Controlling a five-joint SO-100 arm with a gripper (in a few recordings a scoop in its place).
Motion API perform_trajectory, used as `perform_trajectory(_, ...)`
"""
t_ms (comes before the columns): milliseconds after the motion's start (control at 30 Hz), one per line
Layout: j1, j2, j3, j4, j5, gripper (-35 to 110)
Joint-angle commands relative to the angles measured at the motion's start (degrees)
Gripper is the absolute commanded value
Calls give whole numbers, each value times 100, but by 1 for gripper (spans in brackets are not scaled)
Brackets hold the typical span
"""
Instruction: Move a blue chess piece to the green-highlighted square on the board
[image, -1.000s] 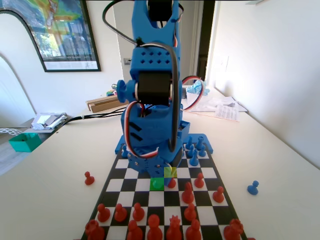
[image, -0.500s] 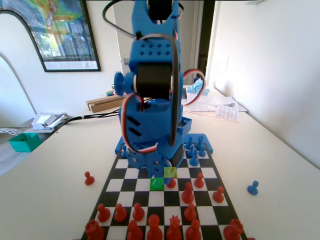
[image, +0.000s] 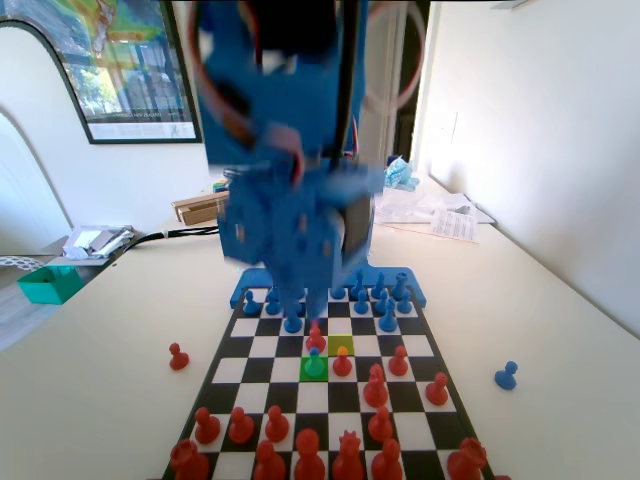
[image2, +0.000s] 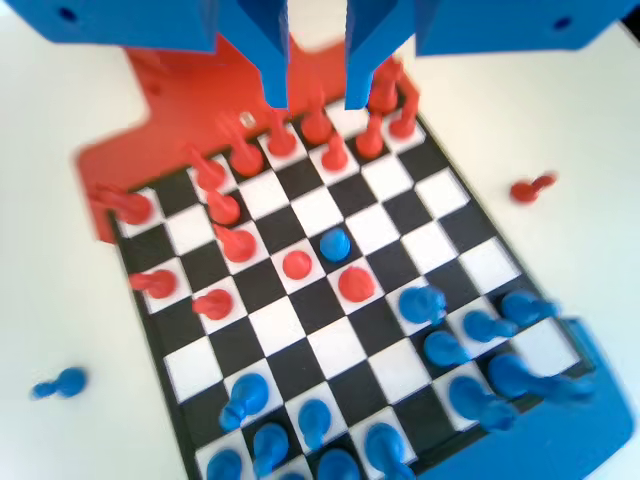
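Note:
The blue chess piece (image: 315, 363), a small pawn, stands upright on the green-highlighted square (image: 314, 375) near the middle of the board (image: 232, 370). From the wrist view, this pawn (image2: 334, 243) sits among red pawns on the board (image2: 330, 345). My gripper (image: 300, 300) hangs blurred above the board, behind the pawn and well clear of it. In the wrist view the gripper (image2: 317, 100) is open, its two jaws apart with nothing between them.
A paler yellow-green square (image: 341, 345) lies just behind and to the right of the green one. Red pawns (image: 316, 338) (image: 342, 362) stand close beside the blue pawn. A loose blue pawn (image: 506, 376) and a loose red pawn (image: 178, 356) lie off the board on the table.
The arm has risen from low over the green square and now hangs high and blurred. The blue pawn stays standing on the green square, free of the jaws.

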Motion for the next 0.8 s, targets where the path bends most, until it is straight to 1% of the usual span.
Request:
perform_trajectory(0,79,1354,-536,712,-510,10)
perform_trajectory(200,123,2417,-562,1371,-1230,9)
perform_trajectory(333,141,3015,-422,1617,-1608,8)
perform_trajectory(567,-62,4509,1081,1397,-2206,5)
perform_trajectory(767,-396,5906,2074,1635,-2443,4)
